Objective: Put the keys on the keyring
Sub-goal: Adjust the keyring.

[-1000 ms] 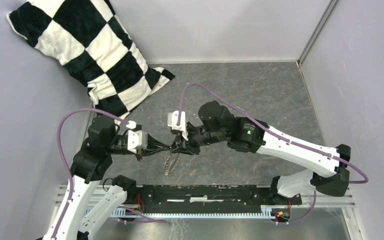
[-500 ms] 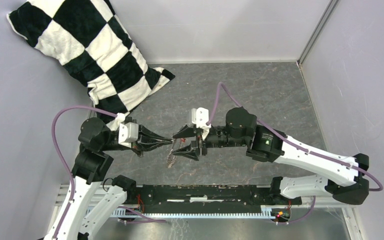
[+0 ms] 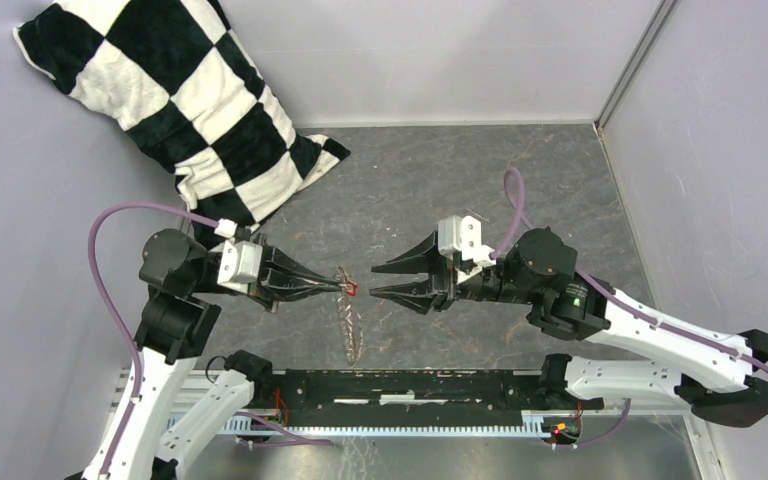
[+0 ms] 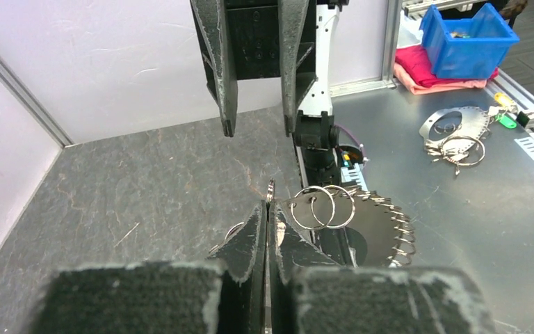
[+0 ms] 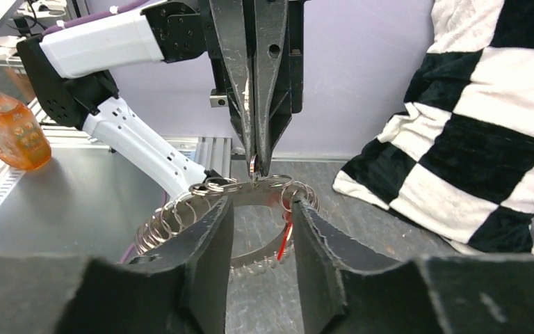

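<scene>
Half a second earlier the right fingers sat close against the tips of the left fingers. Now the right fingers [image 3: 405,262] have drawn back and stand apart from them, partly open and holding nothing. The left fingers [image 3: 305,282] have shifted slightly the other way. They are clenched on the top of the keyring [image 3: 350,325], which now hangs below their tips as a flat round metal plate with small silver rings around its rim above the table [image 3: 520,180]. Its red tag [image 3: 351,290] sits just beside the left tips, in the gap toward the right fingers.

In the left wrist view, the left fingers [image 4: 254,243] are pressed together on a thin metal piece [image 4: 270,189] that pokes out past their tips. Whether it is the key or a ring cannot be told. The keyring [image 4: 351,216] fans out just beside those tips, and the right fingers [image 4: 224,83] stand opposite, parted.

In the right wrist view, the keyring [image 5: 181,216] and tag [image 5: 285,240] dangle between the spread right fingers [image 5: 205,243] and the clamped left fingers [image 5: 242,83].

Far beyond the right fingers, a blue bin [image 4: 467,38] holds things too small to name. Behind the left fingers stands a bottle [image 5: 7,132] of orange liquid.
</scene>
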You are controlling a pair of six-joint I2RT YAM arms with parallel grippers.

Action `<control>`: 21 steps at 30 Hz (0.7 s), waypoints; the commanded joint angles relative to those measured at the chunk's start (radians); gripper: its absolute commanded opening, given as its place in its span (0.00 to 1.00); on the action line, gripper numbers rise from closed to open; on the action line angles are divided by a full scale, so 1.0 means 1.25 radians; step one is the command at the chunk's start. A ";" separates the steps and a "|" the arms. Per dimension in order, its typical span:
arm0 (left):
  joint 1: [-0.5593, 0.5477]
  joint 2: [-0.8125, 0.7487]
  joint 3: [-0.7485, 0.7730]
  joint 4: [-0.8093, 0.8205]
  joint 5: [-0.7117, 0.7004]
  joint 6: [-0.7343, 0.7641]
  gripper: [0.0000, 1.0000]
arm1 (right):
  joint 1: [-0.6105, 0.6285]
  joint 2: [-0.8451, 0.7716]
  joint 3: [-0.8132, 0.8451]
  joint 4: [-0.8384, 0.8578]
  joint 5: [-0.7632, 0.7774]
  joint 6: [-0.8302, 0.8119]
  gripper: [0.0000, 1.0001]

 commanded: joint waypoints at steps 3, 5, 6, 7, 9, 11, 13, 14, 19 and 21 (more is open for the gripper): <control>-0.001 -0.009 -0.017 0.214 -0.022 -0.225 0.02 | -0.002 0.040 -0.002 0.106 -0.022 0.043 0.41; -0.001 -0.006 -0.020 0.225 -0.025 -0.234 0.02 | -0.003 0.053 -0.001 0.120 -0.032 0.049 0.42; -0.002 -0.003 -0.018 0.226 -0.023 -0.235 0.02 | -0.002 0.058 0.001 0.124 -0.040 0.050 0.41; -0.002 0.000 -0.017 0.229 -0.021 -0.236 0.02 | -0.002 0.064 0.001 0.129 -0.044 0.051 0.41; -0.003 0.002 -0.016 0.235 -0.016 -0.237 0.02 | -0.002 0.072 0.000 0.140 -0.046 0.054 0.41; -0.004 0.004 -0.018 0.236 -0.012 -0.233 0.02 | -0.003 0.079 0.003 0.147 -0.054 0.056 0.40; -0.004 0.003 -0.020 0.235 -0.010 -0.229 0.02 | -0.003 0.083 0.008 0.142 -0.060 0.054 0.39; -0.004 0.001 -0.020 0.234 -0.010 -0.225 0.02 | -0.002 0.081 0.009 0.138 -0.060 0.053 0.38; -0.005 -0.004 -0.022 0.167 -0.010 -0.155 0.02 | -0.003 0.053 0.011 0.078 -0.020 0.033 0.46; -0.005 0.002 -0.022 0.151 -0.012 -0.138 0.02 | -0.004 0.030 0.004 0.048 0.018 0.022 0.51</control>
